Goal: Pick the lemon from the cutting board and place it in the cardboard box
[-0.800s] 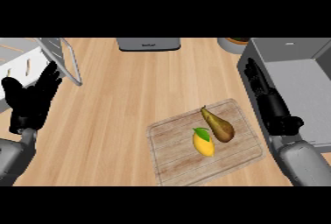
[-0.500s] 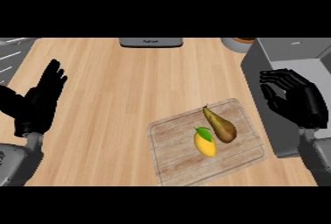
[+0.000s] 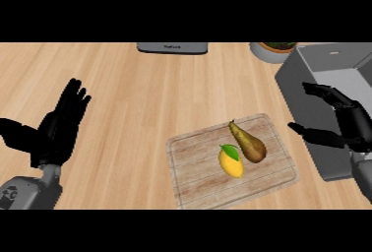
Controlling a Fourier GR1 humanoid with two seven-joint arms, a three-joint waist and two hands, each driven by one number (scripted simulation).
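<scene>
We saw a light wooden counter (image 3: 160,93), a grey appliance (image 3: 172,47) at its far edge, and a potted plant (image 3: 273,50) near the far right corner.

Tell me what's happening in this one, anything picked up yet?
Nothing is held yet. The lemon lies on the cutting board, touching a brown pear. The right hand is open just right of the board, in front of the grey box. The left hand rests open at the view's left.

Black left robot hand (image 3: 56,129) & right robot hand (image 3: 347,125), on grey forearms.
</scene>
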